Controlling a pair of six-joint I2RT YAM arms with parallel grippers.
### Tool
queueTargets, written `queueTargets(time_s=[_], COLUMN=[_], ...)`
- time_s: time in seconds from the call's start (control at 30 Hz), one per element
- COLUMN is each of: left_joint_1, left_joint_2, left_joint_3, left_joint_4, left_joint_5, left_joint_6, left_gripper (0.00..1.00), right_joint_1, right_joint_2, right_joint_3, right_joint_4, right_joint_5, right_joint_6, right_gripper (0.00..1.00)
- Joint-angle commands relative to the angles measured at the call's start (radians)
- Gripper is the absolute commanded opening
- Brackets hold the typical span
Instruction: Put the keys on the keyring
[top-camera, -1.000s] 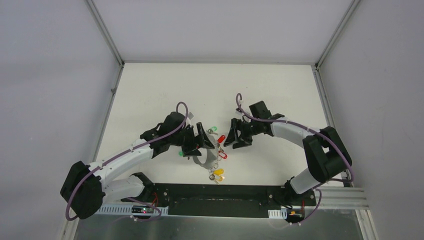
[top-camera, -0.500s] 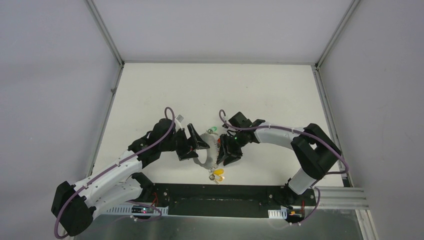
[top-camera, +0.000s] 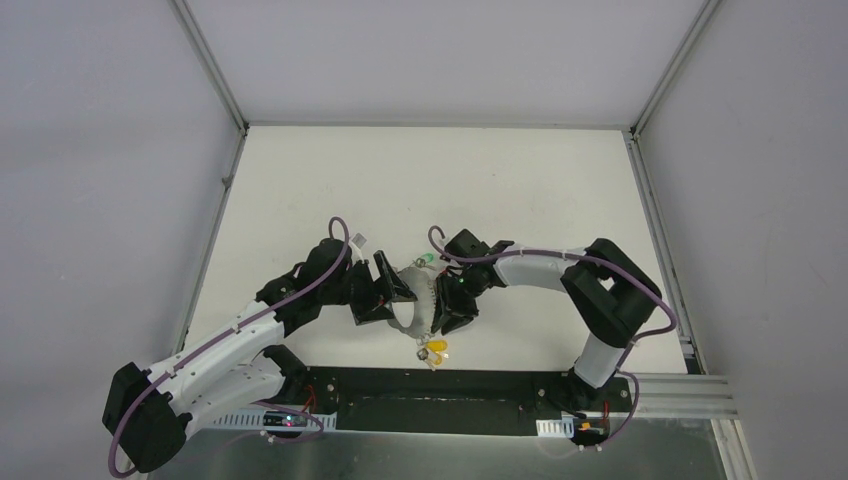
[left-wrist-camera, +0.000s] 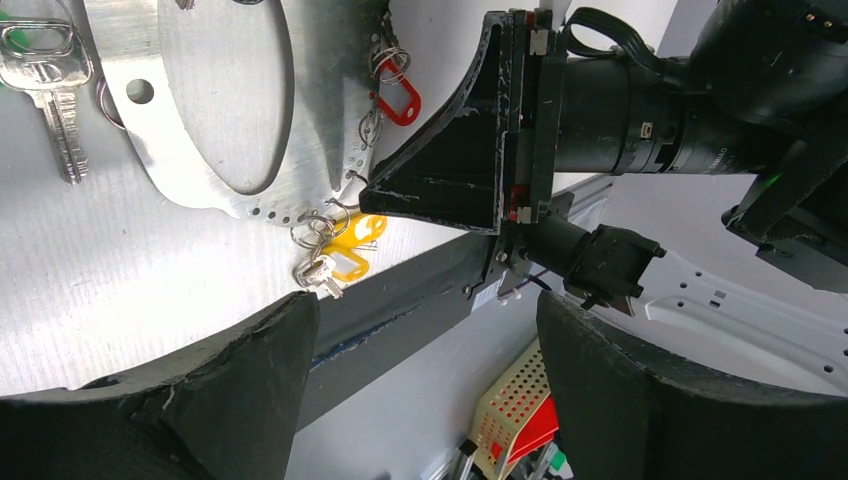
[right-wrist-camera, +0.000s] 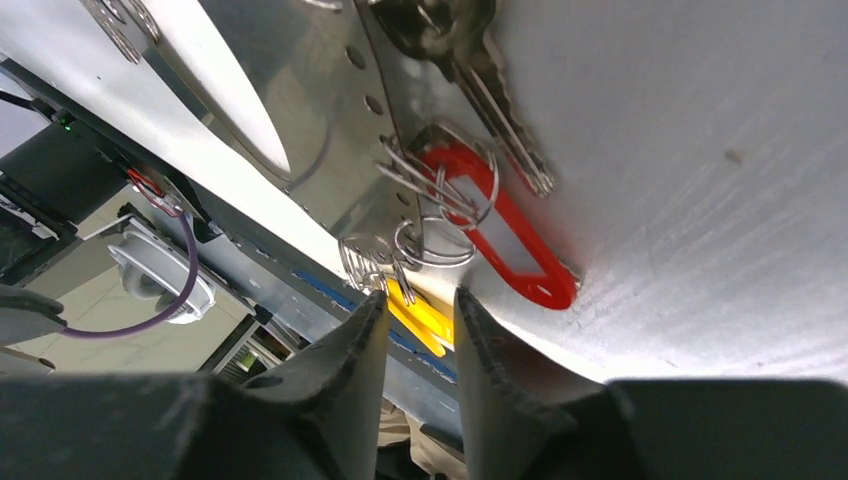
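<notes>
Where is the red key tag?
In the right wrist view, the red key tag lies on the table just ahead of the right gripper, hooked to the keyring beside the yellow tag.

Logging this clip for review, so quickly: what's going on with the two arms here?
Both arms meet over the keyring, a flat metal ring lying on the table with a red tag and yellow tags on small split rings. The left pincer hovers open at its left side. The right pincer has its fingers close together at the split rings; whether it grips anything is unclear. A green-capped key lies at the ring's far edge.
</notes>
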Motion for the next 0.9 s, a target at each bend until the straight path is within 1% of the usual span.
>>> queueTargets(time_s=[0.0,0.1,0.23,0.33,0.37,0.5,0.63,0.77,0.87], left_joint_1=[0.010,0.009,0.010,0.010,0.010,0.010,0.010,0.010,0.010], left_joint_2=[-0.014,-0.013,-0.010,-0.011,-0.013,-0.024,-0.046,-0.082,-0.113], left_joint_3=[0.023,0.023,0.023,0.025,0.026,0.038,0.063,0.091,0.112], left_joint_4=[-0.010,-0.016,-0.022,-0.026,-0.029,-0.041,-0.065,-0.082,-0.083], left_joint_5=[-0.027,-0.026,-0.022,-0.026,-0.030,-0.048,-0.080,-0.118,-0.149], left_joint_6=[0.004,0.008,0.011,0.014,0.016,0.037,0.080,0.134,0.177], left_gripper=[0.82,0.82,0.82,0.82,0.82,0.82,0.82,0.83,0.83], right_joint_1=[0.014,0.021,0.024,0.024,0.024,0.024,0.024,0.025,0.024], right_joint_2=[0.038,0.056,0.061,0.050,0.044,0.020,-0.021,-0.058,-0.098], right_joint_3=[0.037,0.047,0.055,0.054,0.055,0.098,0.170,0.235,0.266], right_joint_4=[0.025,0.036,0.039,0.032,0.026,-0.064,-0.183,-0.314,-0.371], right_joint_5=[0.028,0.018,0.008,0.009,0.009,0.030,0.076,0.137,0.196], right_joint_6=[0.024,0.027,0.023,0.016,0.009,-0.082,-0.232,-0.355,-0.426], right_gripper=[0.30,0.24,0.14,0.02,0.00,0.00,0.00,0.00,0.00])
